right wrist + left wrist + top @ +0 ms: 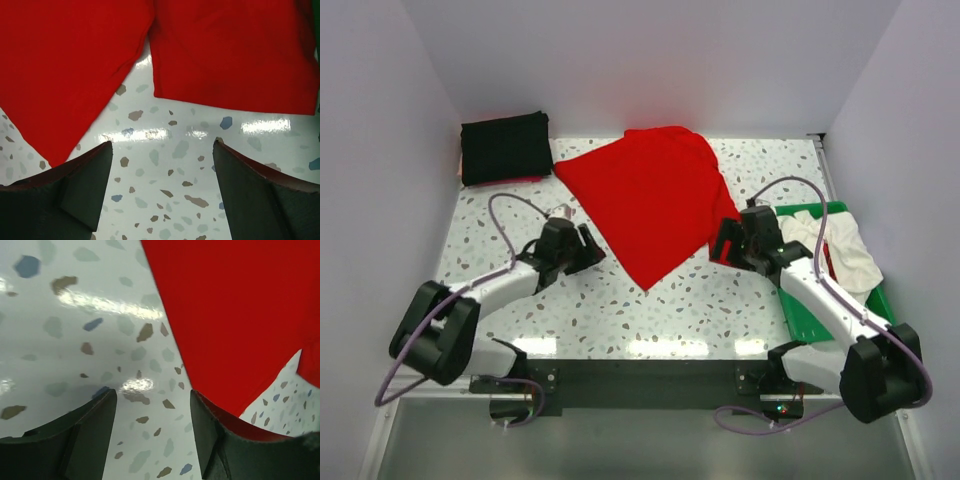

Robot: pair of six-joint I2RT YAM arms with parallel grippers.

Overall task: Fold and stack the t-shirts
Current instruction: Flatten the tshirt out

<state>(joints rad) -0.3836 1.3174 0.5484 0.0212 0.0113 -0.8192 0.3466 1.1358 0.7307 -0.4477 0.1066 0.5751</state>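
Note:
A bright red t-shirt [650, 200] lies spread flat in the middle of the speckled table, one corner pointing toward the near edge. A black t-shirt [505, 147] sits folded at the back left corner. A whitish t-shirt [840, 250] lies crumpled in the tray on the right. My left gripper [588, 246] hovers open just left of the red cloth's edge [235, 315], with only bare table between its fingers [152, 395]. My right gripper [724, 240] is open at the shirt's right edge, above bare table [162, 145], and red cloth [65, 65] lies just ahead of its fingertips.
A green plastic tray [812, 318] stands along the right side, under the right arm. White walls close in the table on the left, back and right. A thin red strip [510, 182] shows under the black shirt's near edge.

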